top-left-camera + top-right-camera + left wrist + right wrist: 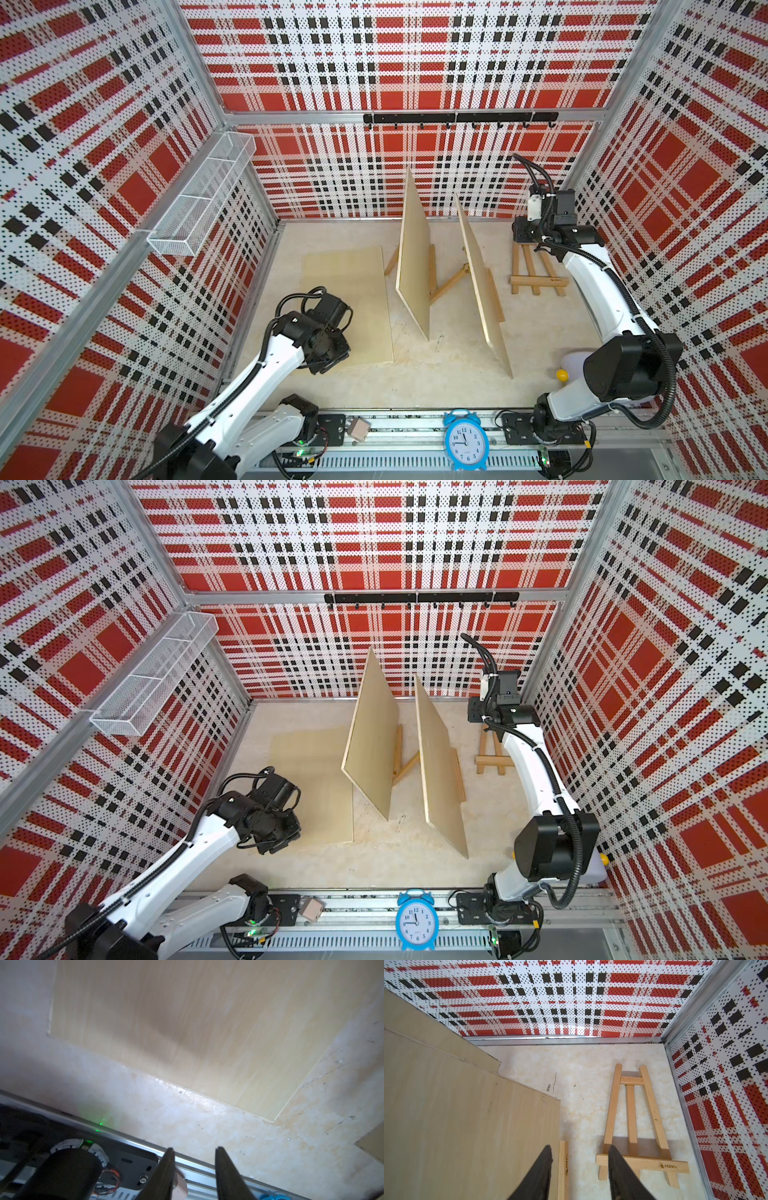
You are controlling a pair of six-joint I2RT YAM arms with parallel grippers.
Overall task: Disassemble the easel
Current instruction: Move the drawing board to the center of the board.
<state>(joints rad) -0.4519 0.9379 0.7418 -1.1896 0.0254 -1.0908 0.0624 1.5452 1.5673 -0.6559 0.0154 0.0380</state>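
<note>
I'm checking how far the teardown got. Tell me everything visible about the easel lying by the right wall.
The easel is pale bare wood: two side legs converging toward a narrow top, a short crossbar, one middle strut, and a wide ledge stamped with a logo. It lies flat and folded on the table in the far right corner. Only the table is seen touching it; the open right hand hangs above it.

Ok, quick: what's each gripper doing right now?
Left gripper: open, jaws apart, holding nothing.
Right gripper: open, jaws apart, holding nothing.
</note>
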